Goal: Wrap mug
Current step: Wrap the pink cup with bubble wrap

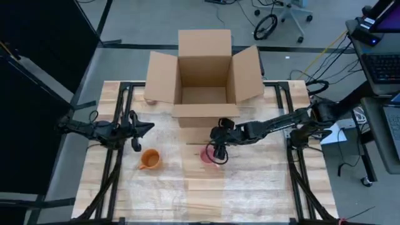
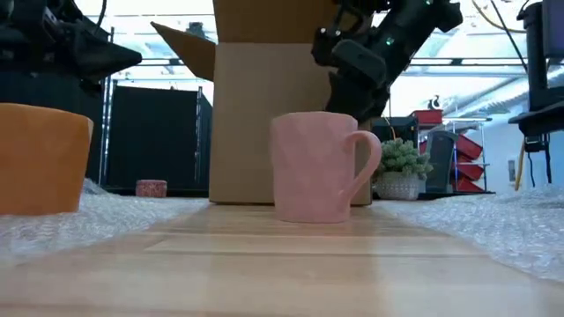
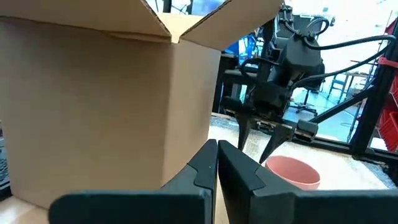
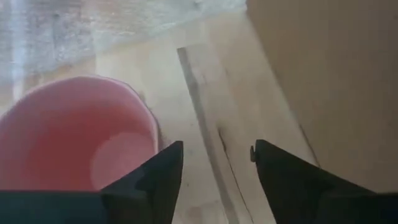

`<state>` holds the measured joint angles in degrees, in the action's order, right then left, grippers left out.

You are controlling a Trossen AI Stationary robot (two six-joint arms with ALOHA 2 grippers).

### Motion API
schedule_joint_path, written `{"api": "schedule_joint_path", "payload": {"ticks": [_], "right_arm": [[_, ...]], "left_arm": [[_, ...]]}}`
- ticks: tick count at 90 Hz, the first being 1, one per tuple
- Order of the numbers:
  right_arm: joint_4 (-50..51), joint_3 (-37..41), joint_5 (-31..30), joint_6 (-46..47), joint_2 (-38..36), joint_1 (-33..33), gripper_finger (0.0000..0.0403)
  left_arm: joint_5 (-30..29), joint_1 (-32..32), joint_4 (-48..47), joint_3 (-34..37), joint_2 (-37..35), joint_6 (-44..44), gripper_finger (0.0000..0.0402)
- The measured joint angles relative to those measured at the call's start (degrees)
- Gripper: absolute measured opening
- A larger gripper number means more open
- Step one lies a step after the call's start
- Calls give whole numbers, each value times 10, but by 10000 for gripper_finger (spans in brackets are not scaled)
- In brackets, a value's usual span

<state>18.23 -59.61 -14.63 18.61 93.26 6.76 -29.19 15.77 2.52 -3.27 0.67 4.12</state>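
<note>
Pink mug (image 1: 209,156) upright on desk (image 1: 250,187), just in front of open cardboard box (image 1: 203,78), handle toward right side in low view. My right claw (image 1: 218,154) hovers just above mug rim, fingers spread wide, gripping nothing; wrist cam shows mug opening (image 4: 74,143) beside one finger. Left claw (image 1: 145,129) waits near desk's left side, fingers pressed together, empty. Orange mug (image 1: 149,160) stands just beside it, well apart from pink mug. Bubble wrap (image 2: 493,220) lies on desk on both sides.
</note>
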Motion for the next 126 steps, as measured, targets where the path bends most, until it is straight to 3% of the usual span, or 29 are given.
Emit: {"api": "schedule_joint_path", "payload": {"ticks": [22, 59, 70, 87, 107, 126], "right_arm": [[-19, 0, 27, 9, -41, 4, 176], [-33, -3, 77, 64, 69, 7, 168], [-14, 1, 89, 57, 87, -2, 129], [16, -1, 102, 30, 80, -8, 15], [193, -60, 98, 21, -12, 13, 7], [407, -43, 103, 137, -93, 59, 7]], "left_arm": [[0, 0, 0, 0, 0, 0, 0], [0, 0, 0, 0, 0, -1, 0], [0, 0, 0, 0, 0, 0, 0], [0, 0, 0, 0, 0, 0, 0], [2, 0, 7, 0, 0, 0, 0], [3, 0, 24, 0, 12, 0, 0]]}}
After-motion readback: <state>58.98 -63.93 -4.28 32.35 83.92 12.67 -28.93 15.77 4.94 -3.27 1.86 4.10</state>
